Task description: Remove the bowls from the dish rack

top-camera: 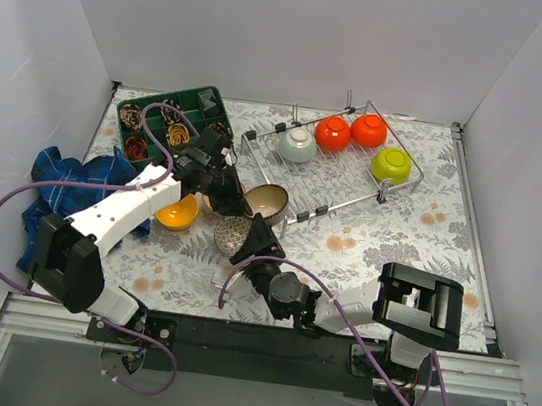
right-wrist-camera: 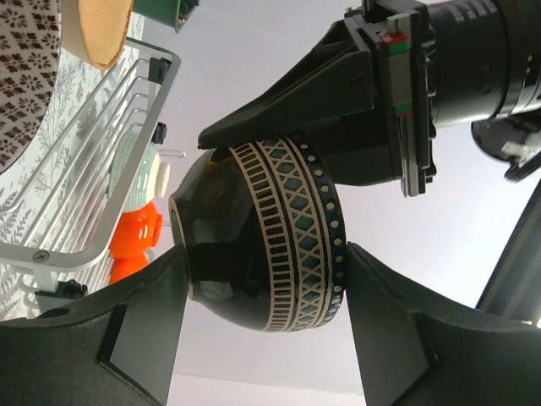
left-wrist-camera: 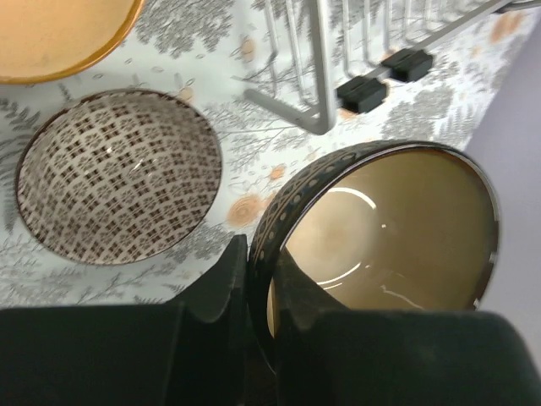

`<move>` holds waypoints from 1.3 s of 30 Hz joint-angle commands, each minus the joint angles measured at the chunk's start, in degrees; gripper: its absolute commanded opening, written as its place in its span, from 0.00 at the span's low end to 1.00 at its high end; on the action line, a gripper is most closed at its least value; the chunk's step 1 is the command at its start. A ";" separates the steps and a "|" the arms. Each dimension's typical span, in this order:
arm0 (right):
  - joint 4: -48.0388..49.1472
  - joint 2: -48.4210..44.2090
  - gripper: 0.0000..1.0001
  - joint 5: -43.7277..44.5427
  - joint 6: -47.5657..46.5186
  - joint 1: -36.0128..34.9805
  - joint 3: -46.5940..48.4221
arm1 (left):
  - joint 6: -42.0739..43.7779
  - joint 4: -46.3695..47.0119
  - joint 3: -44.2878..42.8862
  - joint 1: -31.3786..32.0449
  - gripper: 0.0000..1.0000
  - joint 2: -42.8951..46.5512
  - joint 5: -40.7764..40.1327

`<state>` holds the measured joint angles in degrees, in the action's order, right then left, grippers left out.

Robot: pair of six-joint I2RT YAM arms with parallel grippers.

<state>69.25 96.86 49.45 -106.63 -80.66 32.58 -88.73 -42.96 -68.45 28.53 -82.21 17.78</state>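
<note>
Dark brown bowl [top-camera: 266, 200] – beside dish rack [top-camera: 345, 178] – is pinched at rim by L gripper [left-wrist-camera: 260, 262]; R gripper [right-wrist-camera: 266, 271] is still gripping it across its width.

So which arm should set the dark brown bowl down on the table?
Left: the left gripper pinches the dark brown bowl by its rim; the right gripper is still gripping it across its width.

top external: looking down from high behind the near edge, taking in everything | left wrist: peering down at close range into the dark banded bowl [left-wrist-camera: 389, 228] | right wrist: rolled sideways, facing that bowl's outer wall, very near | all three sharing bowl and dish rack [top-camera: 343, 180]
</note>
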 commanded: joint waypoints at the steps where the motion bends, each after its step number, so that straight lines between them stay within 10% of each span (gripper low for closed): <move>1: 28.39 -0.80 0.40 3.72 2.65 0.33 2.32 | 1.89 0.33 -3.18 0.21 0.00 2.23 -2.39; 4: 28.39 -0.88 0.75 5.91 3.01 -0.28 1.61 | 2.77 -0.37 -4.50 0.21 0.00 2.59 -6.26; 10: 26.12 -2.90 0.96 11.54 6.51 -1.95 -0.93 | 5.76 -0.90 -7.13 0.12 0.00 3.11 -16.98; 16: 11.73 -9.22 0.98 18.57 22.11 -2.31 -3.66 | 7.60 -0.37 -6.09 0.12 0.00 4.42 -26.03; 24: -64.16 -26.63 0.98 7.97 83.21 0.68 8.11 | 11.29 2.53 1.72 0.12 0.00 11.28 -31.14; 39: -80.76 -38.15 0.98 -18.59 113.22 15.62 9.44 | 22.10 21.59 8.59 -5.42 0.00 6.55 -32.29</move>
<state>-8.73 61.25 37.71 -1.98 -66.67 42.22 -69.80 -31.59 -59.16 25.17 -74.13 -13.98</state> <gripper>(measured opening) 0.983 0.108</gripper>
